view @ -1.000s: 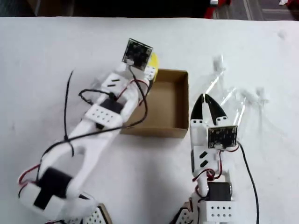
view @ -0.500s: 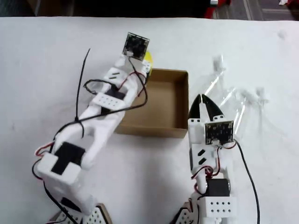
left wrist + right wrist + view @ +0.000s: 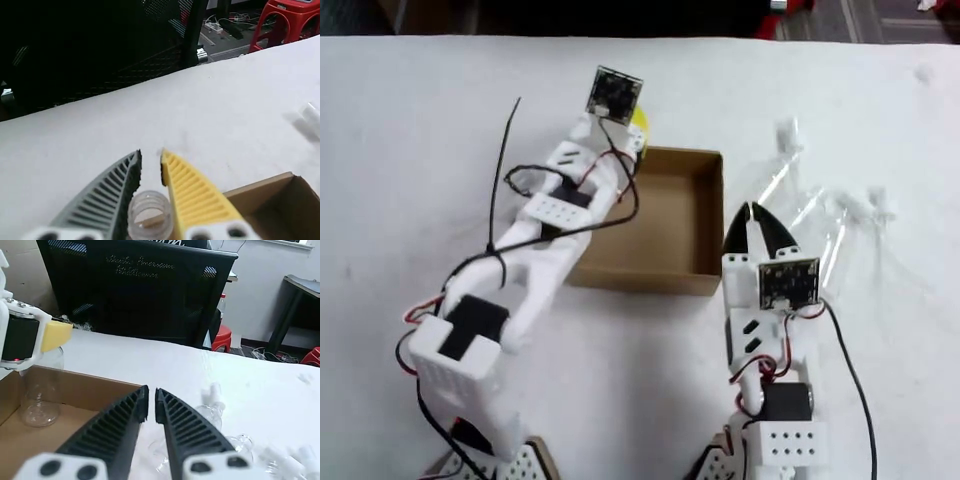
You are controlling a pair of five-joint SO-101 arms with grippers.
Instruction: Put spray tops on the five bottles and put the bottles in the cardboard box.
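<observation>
While upright, bottle [image 3: 148,216] within left gripper [image 3: 151,156].

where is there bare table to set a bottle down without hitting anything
The table is wide open on the left arm's outer side and along the far edge beyond the cardboard box. The right half of the box floor is free too. Crowded: right of the box, where the right gripper sits beside scattered clear bottles and spray tops.
</observation>
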